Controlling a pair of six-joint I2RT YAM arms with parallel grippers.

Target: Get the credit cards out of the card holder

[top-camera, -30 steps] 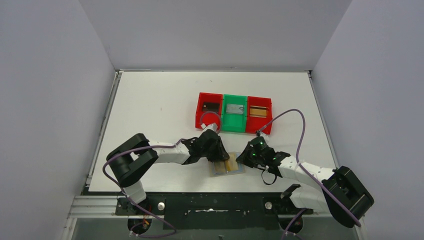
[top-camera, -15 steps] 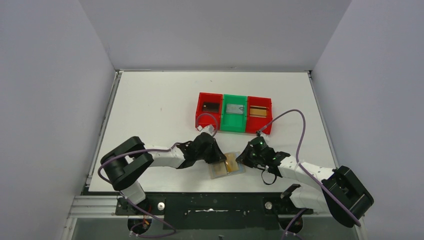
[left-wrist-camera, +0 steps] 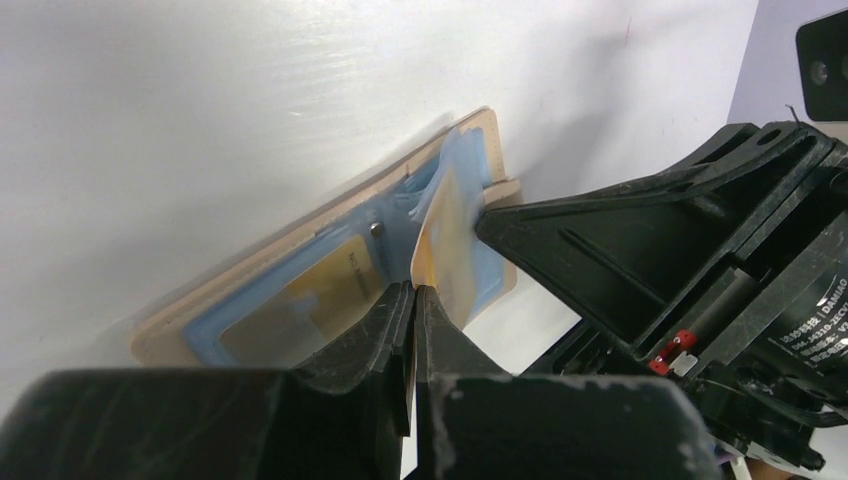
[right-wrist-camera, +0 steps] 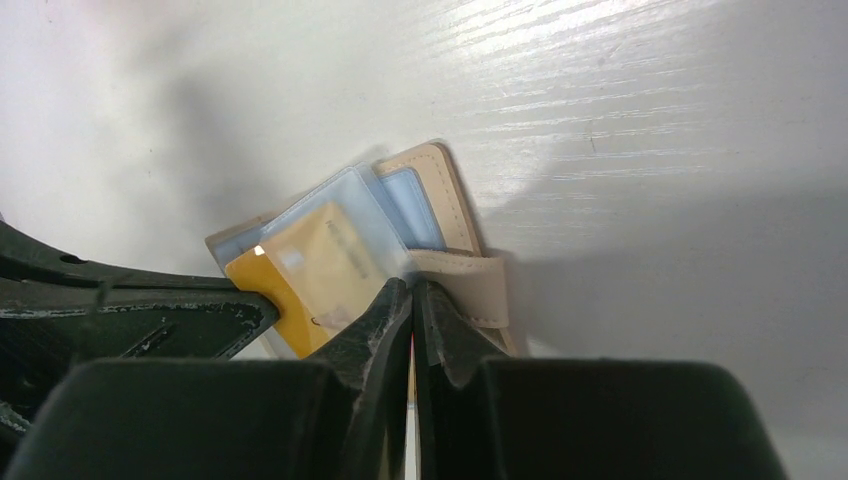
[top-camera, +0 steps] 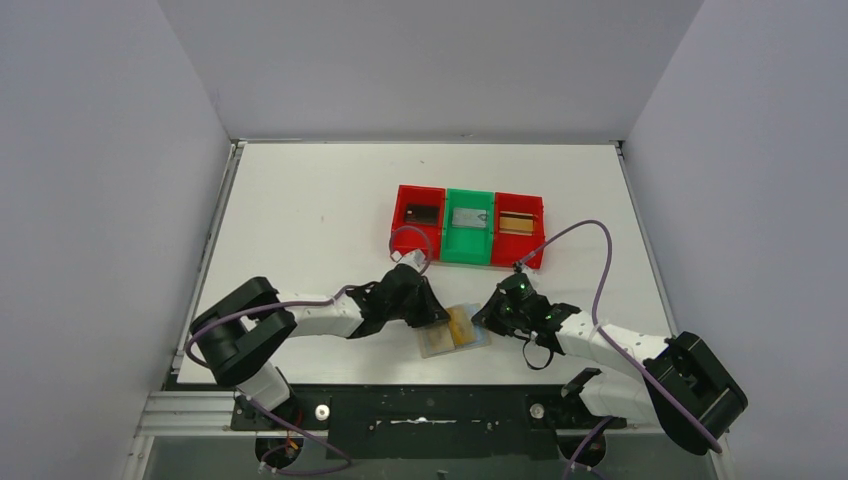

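The tan card holder (top-camera: 440, 341) lies open near the table's front edge, between my two grippers. My left gripper (top-camera: 433, 313) is shut on the edge of a gold credit card (left-wrist-camera: 444, 232) that sticks up partly out of the right blue inner panel. A second gold card (left-wrist-camera: 300, 305) sits behind the window of the other panel. My right gripper (right-wrist-camera: 412, 288) is shut on the card holder's (right-wrist-camera: 440, 185) edge beside its closure tab (right-wrist-camera: 478, 292). The gold card (right-wrist-camera: 310, 262) and the left gripper's black finger (right-wrist-camera: 130, 315) show at the left of the right wrist view.
Three small trays stand in a row behind the card holder: red (top-camera: 403, 232), green (top-camera: 468, 250), red (top-camera: 533, 250), each with a flat item inside. The right arm's purple cable (top-camera: 590, 250) loops above the table. The table's front edge is just below the holder.
My left arm has moved only slightly, and its gripper has closed on the gold card. The right gripper has stayed in place on the holder.
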